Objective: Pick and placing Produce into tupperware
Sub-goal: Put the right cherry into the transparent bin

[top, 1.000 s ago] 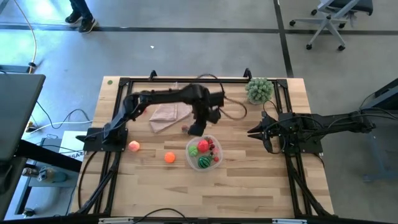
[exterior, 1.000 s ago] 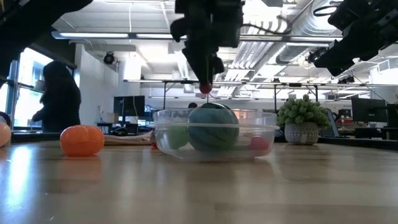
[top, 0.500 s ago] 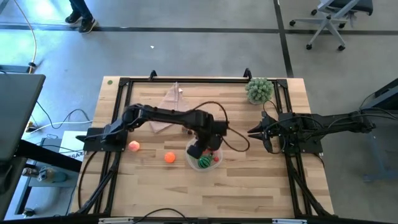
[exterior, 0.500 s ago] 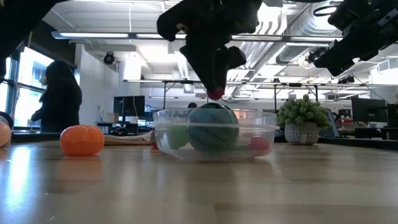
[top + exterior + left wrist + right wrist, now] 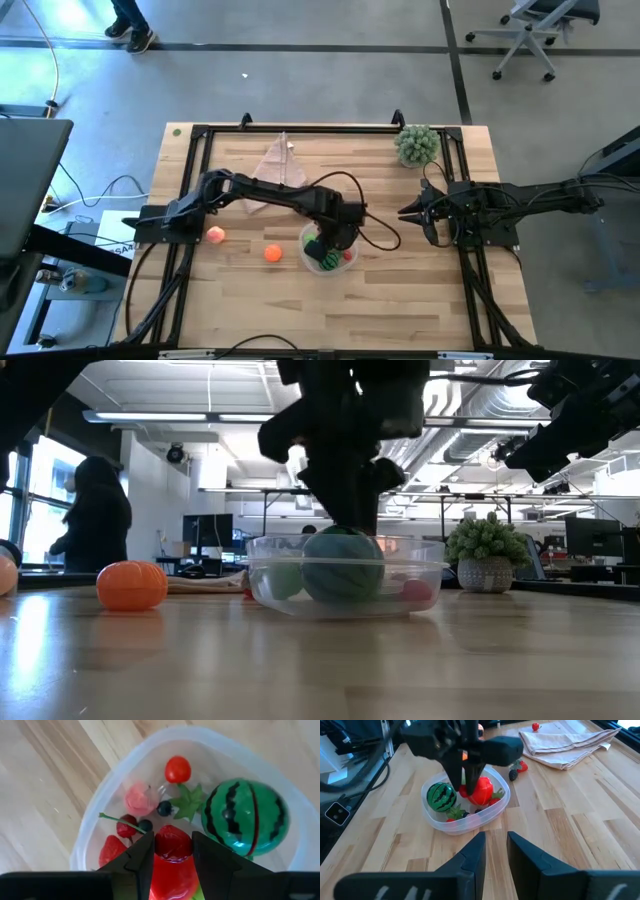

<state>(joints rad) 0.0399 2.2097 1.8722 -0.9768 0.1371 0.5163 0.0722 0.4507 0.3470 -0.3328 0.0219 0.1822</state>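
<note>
High view: left gripper over tupperware, hiding most produce; orange and peach lie outside.
Low view: melon in tub; gripper tips hidden behind it.
Left wrist: fingers clamp a red fruit.
Right wrist: right gripper nearly closed, empty, well apart.

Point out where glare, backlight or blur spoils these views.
Low view: bright ceiling lights leave the left claw a black silhouette above the tupperware. Left wrist view: its own fingers are blurred. High view: evenly lit, pale glare on the floor.
</note>
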